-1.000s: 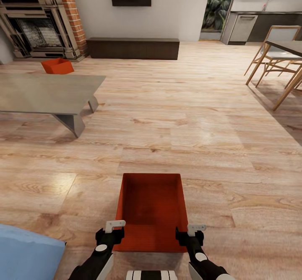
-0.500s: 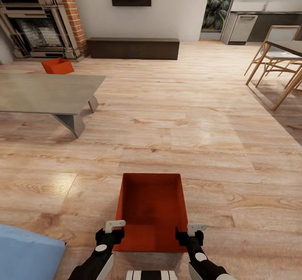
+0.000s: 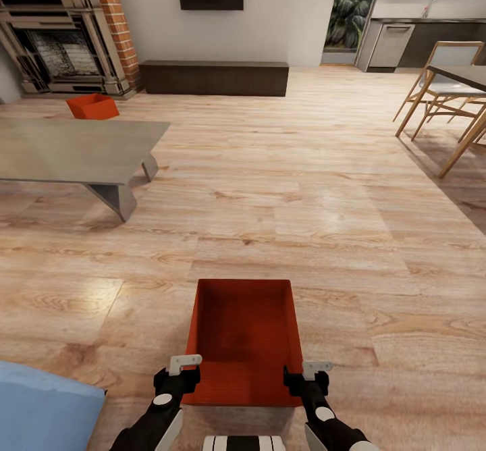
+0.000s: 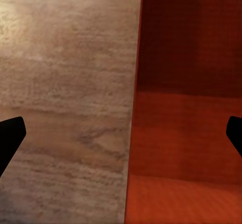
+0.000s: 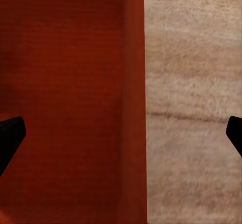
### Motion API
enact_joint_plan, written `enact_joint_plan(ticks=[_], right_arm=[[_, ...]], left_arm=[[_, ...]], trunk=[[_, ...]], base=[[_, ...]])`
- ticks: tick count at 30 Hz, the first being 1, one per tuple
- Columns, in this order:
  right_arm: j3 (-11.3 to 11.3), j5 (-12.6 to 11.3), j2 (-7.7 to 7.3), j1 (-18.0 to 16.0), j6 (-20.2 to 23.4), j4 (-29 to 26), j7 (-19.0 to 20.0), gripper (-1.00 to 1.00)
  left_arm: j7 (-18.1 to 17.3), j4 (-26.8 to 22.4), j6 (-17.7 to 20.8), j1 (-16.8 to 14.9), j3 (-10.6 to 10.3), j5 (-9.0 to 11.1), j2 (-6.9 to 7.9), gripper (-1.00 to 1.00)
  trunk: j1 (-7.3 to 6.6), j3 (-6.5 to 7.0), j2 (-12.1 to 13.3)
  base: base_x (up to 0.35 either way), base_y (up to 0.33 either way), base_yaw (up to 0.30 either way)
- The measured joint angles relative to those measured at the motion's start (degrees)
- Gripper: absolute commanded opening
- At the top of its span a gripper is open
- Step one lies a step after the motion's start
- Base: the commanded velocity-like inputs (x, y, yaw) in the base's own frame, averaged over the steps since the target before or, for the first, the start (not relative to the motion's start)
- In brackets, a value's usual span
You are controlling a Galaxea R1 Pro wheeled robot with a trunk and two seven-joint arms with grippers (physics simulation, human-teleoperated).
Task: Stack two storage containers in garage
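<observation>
A: Location of the near storage container [image 3: 244,339]?
B: On the light wood-plank floor [image 3: 324,188] of the living room, directly ahead of the robot, open top up, long axis pointing away.

A: Left tool [image 3: 177,378]?
B: At the container's near left corner. Left wrist view: two dark fingertips [image 4: 10,136] spread wide, one over the floor [image 4: 65,83], the other over the red interior [image 4: 186,108]; the side wall runs between them. Nothing pinched.

A: Right tool [image 3: 308,380]?
B: Mirror case at the near right corner. Fingertips [image 5: 10,133] spread wide, straddling the right wall; container [image 5: 70,98] on one side, floor [image 5: 196,98] on the other. Contact with the wall: cannot tell.

A: Second storage container [image 3: 92,106]?
B: On the floor beyond the low grey table [image 3: 74,150], in front of the brick fireplace [image 3: 61,32], well apart from the first. A dark low bench [image 3: 214,77] stands along the far wall
</observation>
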Motion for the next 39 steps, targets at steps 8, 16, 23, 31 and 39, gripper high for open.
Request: enact_joint_plan(ticks=[8,16,23,31,39], right_arm=[[0.1,0.0,-0.09,0.0,0.0,0.0,0.1,1.00],[0.1,-0.1,-1.82,0.0,0.0,0.1,0.0,1.00],[0.1,-0.1,-1.95,0.0,0.0,0.0,0.0,1.00],[0.1,-0.1,-1.96,0.0,0.0,0.0,0.0,1.00],[0.1,-0.1,-1.94,0.0,0.0,0.0,0.0,1.00]], left_arm=[[0.0,0.0,0.0,0.0,0.0,-0.1,0.01,1.00],[0.0,-0.1,0.0,0.0,0.0,0.0,0.06,1.00],[0.0,-0.2,-0.1,0.0,-0.1,0.0,-0.08,1.00],[0.2,-1.0,0.0,0.0,0.1,0.1,-0.12,1.00],[0.2,-1.3,0.1,0.0,0.2,0.2,-0.18,1.00]], trunk=[[0.00,0.00,0.0],[0.00,0.00,0.0],[0.00,0.00,0.0],[0.00,0.00,0.0],[0.00,0.00,0.0]], base=[[0.000,0.000,0.000],[0.000,0.000,0.000],[0.000,0.000,0.000],[0.000,0.000,0.000],[0.000,0.000,0.000]])
